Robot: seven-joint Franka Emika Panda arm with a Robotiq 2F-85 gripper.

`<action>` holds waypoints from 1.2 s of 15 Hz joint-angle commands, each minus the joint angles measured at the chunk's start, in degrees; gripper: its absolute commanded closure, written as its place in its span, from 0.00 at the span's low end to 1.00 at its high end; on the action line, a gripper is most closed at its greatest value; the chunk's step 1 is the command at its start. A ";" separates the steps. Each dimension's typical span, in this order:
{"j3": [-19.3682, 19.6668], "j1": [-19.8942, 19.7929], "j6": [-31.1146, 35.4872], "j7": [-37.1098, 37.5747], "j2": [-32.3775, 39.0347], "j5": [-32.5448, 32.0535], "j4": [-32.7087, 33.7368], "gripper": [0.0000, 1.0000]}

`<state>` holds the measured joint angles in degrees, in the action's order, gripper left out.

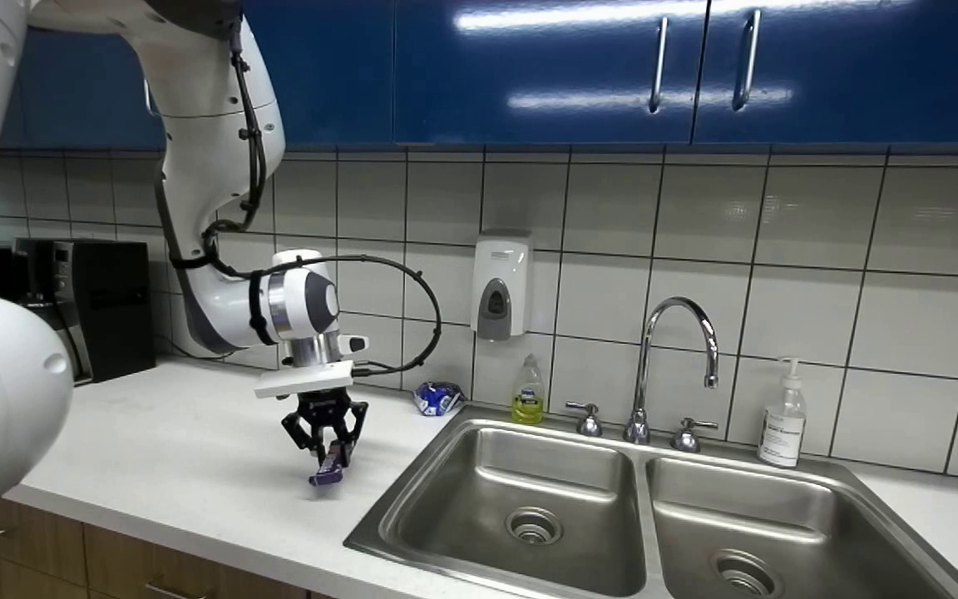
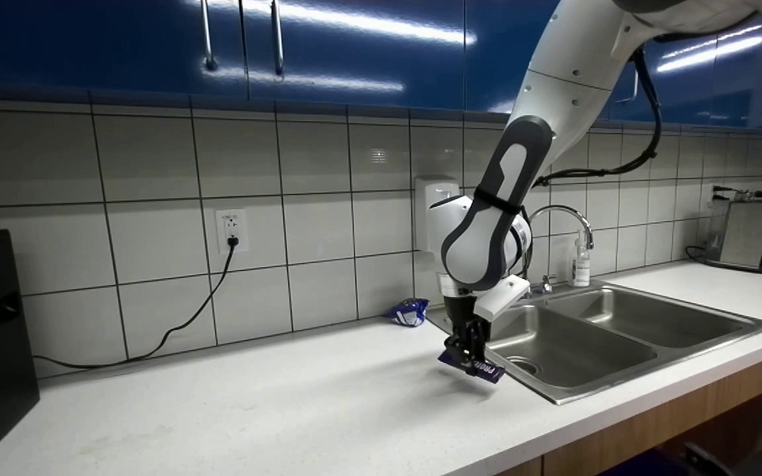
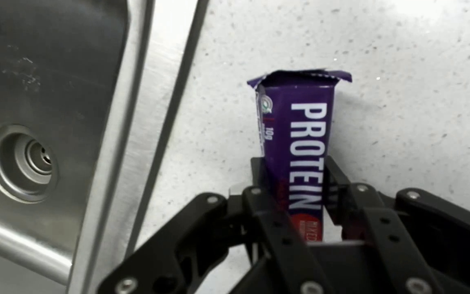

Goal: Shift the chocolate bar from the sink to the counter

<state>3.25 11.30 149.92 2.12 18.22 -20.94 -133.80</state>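
The chocolate bar, purple with white PROTEIN lettering and a red patch, is between my fingers in the wrist view (image 3: 298, 122). It also shows in both exterior views (image 1: 328, 472) (image 2: 489, 371). My gripper (image 3: 294, 175) is shut on its long sides. In both exterior views the gripper (image 1: 334, 457) (image 2: 469, 360) holds the bar tilted, low over the white counter (image 1: 196, 441) (image 2: 275, 403), with a shadow beneath. The gripper hides the bar's near end in the wrist view. The steel sink (image 1: 644, 524) (image 2: 579, 350) (image 3: 145, 118) lies beside it.
A small blue item (image 1: 439, 398) (image 2: 410, 312) lies by the tiled wall. A yellow soap bottle (image 1: 528, 398), the chrome tap (image 1: 647, 358) and a white pump bottle (image 1: 782, 426) stand along the sink's back. A black machine (image 1: 109, 308) stands at the counter's far end.
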 commanded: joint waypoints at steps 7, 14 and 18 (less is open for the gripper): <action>-3.17 1.21 2.47 1.25 0.00 -1.05 -2.81 0.89; -3.01 1.38 3.32 1.16 1.35 -0.82 -3.13 0.89; -2.96 1.37 3.33 1.08 1.63 -0.71 -3.15 0.89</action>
<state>0.53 12.84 152.51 2.13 20.31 -20.94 -136.36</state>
